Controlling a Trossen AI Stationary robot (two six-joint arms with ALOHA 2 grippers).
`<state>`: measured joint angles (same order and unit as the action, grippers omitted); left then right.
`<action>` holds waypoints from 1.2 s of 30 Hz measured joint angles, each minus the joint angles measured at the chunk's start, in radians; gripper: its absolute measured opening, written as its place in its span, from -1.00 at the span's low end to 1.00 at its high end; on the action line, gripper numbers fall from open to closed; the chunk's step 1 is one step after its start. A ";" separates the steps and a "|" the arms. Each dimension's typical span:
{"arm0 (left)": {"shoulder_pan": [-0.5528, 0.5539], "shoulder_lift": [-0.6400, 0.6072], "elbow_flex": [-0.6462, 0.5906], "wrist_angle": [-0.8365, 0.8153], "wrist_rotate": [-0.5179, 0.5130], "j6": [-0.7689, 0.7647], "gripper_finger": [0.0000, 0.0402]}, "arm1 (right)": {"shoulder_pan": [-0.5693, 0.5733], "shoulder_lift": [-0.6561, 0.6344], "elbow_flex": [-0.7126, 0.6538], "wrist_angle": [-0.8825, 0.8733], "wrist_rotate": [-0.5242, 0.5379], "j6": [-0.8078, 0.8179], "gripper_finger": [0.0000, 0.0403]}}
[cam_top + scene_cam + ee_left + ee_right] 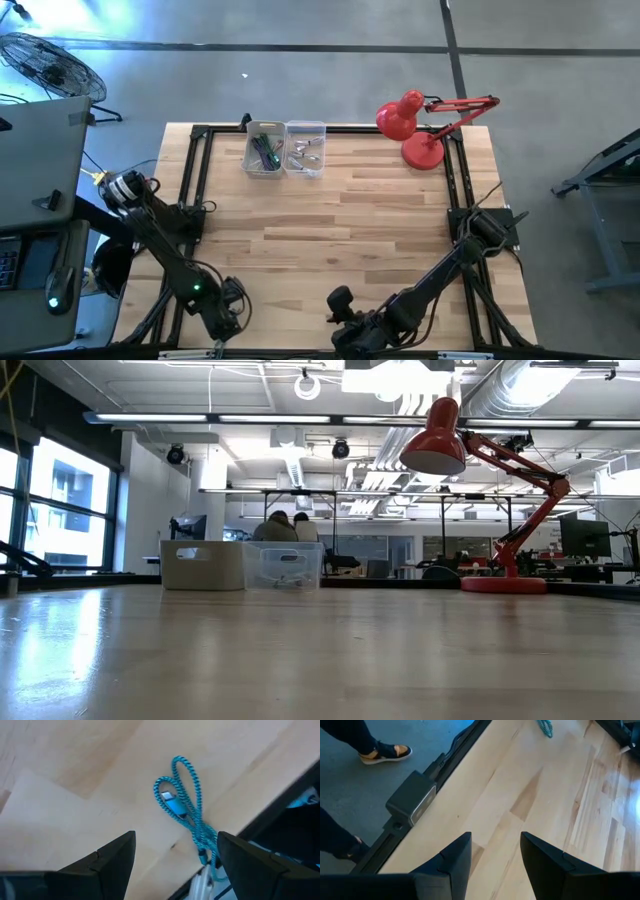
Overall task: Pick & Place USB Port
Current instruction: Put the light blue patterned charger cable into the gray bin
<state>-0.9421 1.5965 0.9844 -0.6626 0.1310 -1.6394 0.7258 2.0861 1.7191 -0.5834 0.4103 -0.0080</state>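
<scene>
We see the left gripper (172, 865) hovering with fingers spread and empty above a looped blue braided USB cable (182, 810) lying near the table's (380, 210) near edge. The right gripper (495, 865) hangs nearby over bare wood, fingers parted, grasping nothing.

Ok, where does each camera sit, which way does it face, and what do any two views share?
High: overhead, straight down on table; both arms, left gripper, right gripper at near edge.
Low: table height, looking across to bins and red lamp; no arm shows.
Left wrist: past open fingers at blue cable.
Right wrist: past open fingers along table edge; a person's shoe.
Shared: lamp and bins, high and low.
</scene>
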 joint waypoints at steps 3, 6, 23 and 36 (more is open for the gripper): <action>0.000 0.029 0.000 0.005 0.010 0.027 0.37 | -0.001 0.000 0.000 -0.002 0.000 -0.001 -0.20; 0.000 0.051 0.000 0.009 0.010 0.106 0.37 | -0.002 0.000 0.000 -0.004 0.000 -0.001 -0.20; 0.000 0.058 0.000 0.107 -0.120 0.113 0.37 | -0.003 0.000 0.000 0.013 -0.035 0.009 -0.20; -0.001 0.059 0.000 0.081 -0.215 0.147 0.37 | -0.003 0.000 0.000 0.017 -0.036 0.009 -0.20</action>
<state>-0.9428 1.6550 0.9840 -0.5821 -0.0842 -1.4923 0.7231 2.0861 1.7191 -0.5661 0.3740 0.0010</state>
